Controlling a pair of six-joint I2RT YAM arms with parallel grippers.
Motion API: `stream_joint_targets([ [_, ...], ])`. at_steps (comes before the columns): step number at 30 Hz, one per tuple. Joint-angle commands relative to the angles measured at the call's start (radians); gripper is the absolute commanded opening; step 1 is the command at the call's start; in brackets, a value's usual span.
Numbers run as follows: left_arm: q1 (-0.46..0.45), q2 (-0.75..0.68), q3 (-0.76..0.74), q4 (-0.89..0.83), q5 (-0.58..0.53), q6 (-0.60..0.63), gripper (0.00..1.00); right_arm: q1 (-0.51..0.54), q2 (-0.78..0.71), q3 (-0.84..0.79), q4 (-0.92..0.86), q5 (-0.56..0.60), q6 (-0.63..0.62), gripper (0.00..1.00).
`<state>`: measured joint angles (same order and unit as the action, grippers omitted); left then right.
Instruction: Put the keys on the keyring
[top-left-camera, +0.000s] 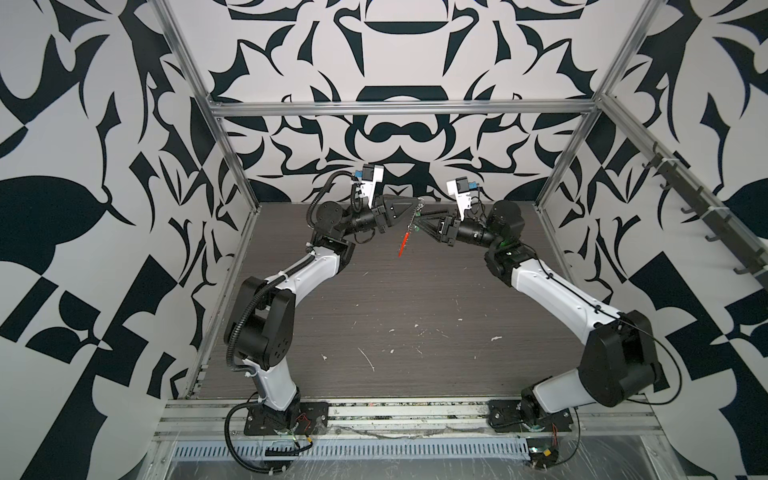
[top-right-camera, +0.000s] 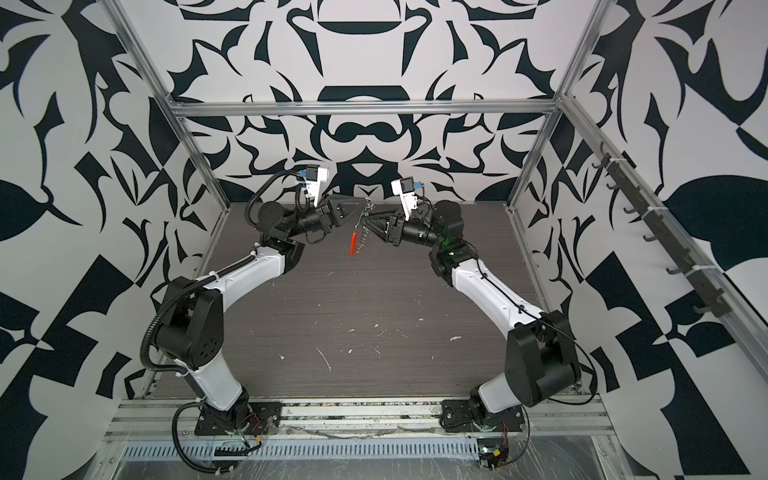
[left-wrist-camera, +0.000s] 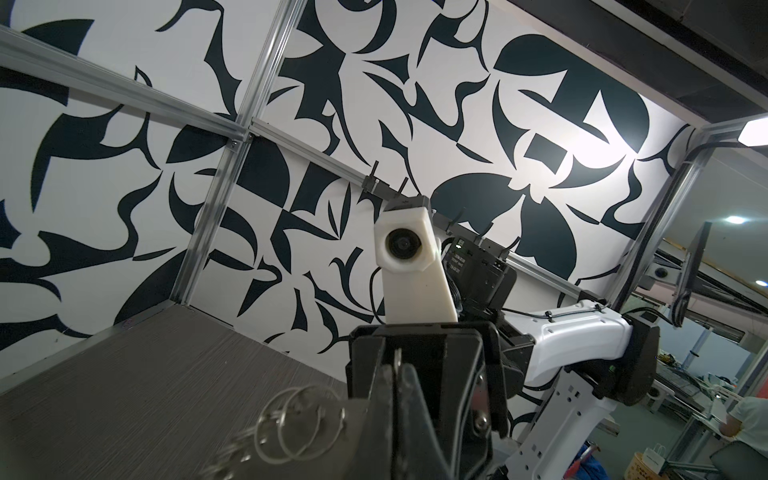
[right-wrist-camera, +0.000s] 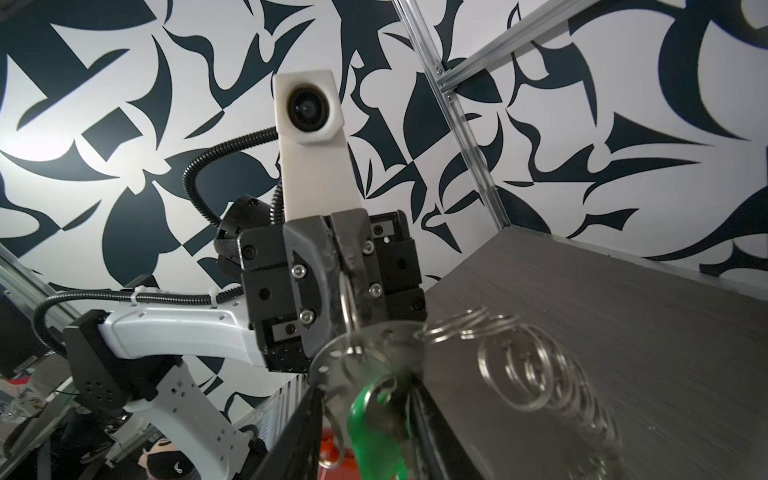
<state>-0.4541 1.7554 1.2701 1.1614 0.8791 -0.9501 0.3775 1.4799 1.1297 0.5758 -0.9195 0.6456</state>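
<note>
Over the far middle of the surface (top-left-camera: 374, 316) | keyring (top-left-camera: 406, 241) hangs in the air, red part low | right hand (top-left-camera: 419, 222) comes from the right, fingers on both sides of the green key (right-wrist-camera: 374, 436), cannot tell if they pinch it | left hand (right-wrist-camera: 345, 257) comes from the left, pressed together, pinching one ring of the keyring

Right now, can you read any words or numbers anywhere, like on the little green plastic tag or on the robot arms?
No text here can be read.
Small pale print on the black boxy motor housing of the right arm: too blurred to read.
Small oblong green plastic tag: no writing shows on the side in view.
Black-and-white patterned walls: shapes only, no letters or numbers.
</note>
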Motion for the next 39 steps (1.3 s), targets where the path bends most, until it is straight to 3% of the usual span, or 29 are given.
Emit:
stream_joint_targets([
  [1,-0.007,-0.004,0.017,0.068,-0.008,-0.013,0.0,0.006,-0.039,0.03,0.05,-0.013,0.007,0.25],
  [6,-0.005,-0.013,0.016,0.055,-0.002,-0.002,0.0,0.006,-0.065,0.026,-0.045,-0.01,-0.061,0.12],
  [15,-0.005,-0.02,0.012,0.033,0.009,0.015,0.0,-0.021,-0.141,0.03,-0.245,0.034,-0.213,0.0],
  [39,-0.006,-0.02,0.003,0.017,0.035,0.019,0.0,-0.068,-0.155,0.141,-0.341,0.109,-0.285,0.0],
])
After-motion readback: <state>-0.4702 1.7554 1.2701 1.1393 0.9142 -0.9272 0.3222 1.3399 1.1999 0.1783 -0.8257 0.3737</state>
